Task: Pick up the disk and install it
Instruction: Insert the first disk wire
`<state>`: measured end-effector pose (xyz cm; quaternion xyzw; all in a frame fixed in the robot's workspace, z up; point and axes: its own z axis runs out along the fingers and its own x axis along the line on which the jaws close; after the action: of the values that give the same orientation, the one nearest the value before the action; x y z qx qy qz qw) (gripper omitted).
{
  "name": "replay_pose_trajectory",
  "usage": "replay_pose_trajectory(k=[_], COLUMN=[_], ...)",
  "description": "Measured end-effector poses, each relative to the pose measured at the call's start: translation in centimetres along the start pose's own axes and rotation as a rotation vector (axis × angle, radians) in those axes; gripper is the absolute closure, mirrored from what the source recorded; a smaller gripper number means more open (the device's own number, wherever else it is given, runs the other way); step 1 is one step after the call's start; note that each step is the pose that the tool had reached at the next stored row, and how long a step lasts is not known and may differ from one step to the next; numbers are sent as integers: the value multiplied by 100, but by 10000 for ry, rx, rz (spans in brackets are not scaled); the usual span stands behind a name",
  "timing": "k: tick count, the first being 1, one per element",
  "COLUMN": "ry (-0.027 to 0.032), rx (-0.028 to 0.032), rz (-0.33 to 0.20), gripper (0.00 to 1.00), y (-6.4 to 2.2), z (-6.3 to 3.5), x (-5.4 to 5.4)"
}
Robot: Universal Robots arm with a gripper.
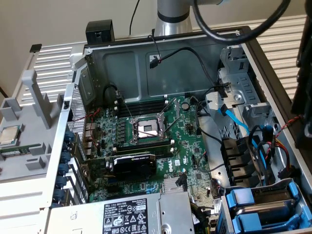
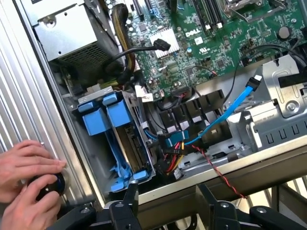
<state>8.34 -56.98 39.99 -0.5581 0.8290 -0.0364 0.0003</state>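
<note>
As the gripper [image 2: 167, 200] hung over the edge rail [image 2: 249, 165] of the case [image 1: 146, 63], we saw its jaws apart and empty, touching nothing. Two blue carriers stood side by side in the bay [image 2: 137, 115] at the case's corner, next to the power supply [image 2: 72, 33]. We took the one with a metal body showing edge-on behind its front for the disk [image 2: 130, 143], though no label was readable; the other carrier [image 2: 93, 122] stood just beside it. The disk lay just inside the rail, ahead of the jaws and off towards the finger nearer a person's hands [image 2: 29, 177], which rested on the ribbed panel [image 2: 29, 86] outside the case. Its long axis ran from the blue front towards the rail, crossing the line between the fingers at a slant. By our reading, the pick had not yet begun.
</note>
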Motion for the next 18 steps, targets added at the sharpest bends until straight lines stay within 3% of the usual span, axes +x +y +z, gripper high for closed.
replay_pose_trajectory(k=[6, 18], ry=[22, 26], rx=[-14, -18], rz=[353, 407], gripper=[41, 41], y=[18, 20], z=[95, 98], x=[-21, -24])
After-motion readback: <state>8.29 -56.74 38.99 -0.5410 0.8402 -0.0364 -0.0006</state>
